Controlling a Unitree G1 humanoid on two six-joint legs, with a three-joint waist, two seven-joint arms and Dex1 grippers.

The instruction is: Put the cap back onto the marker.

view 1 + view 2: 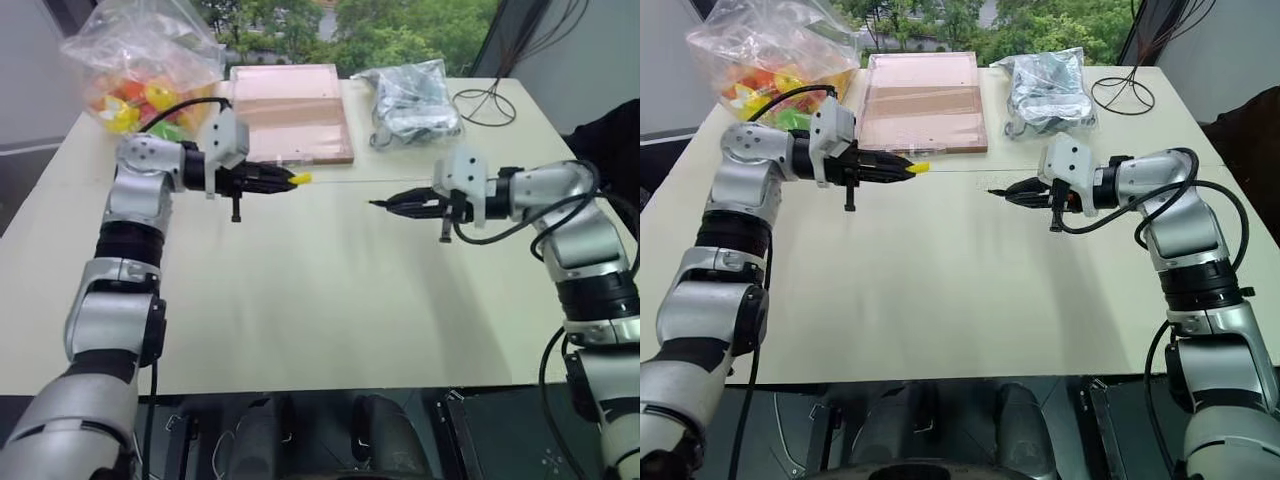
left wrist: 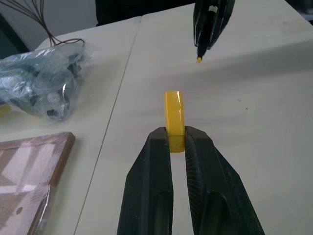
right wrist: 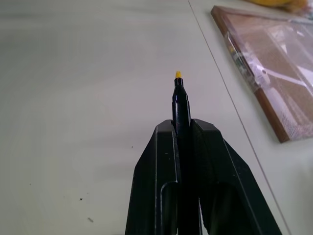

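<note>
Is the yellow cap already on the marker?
No, the cap sits in the left gripper, apart from the marker in the right gripper.

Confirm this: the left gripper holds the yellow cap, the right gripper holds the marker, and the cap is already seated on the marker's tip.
Not seated. The head views show the cap in the left gripper apart from the marker in the right gripper, tip bare.

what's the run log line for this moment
left gripper: shut on cap | right gripper: shut on marker | tip faces cap, apart, above table
</note>
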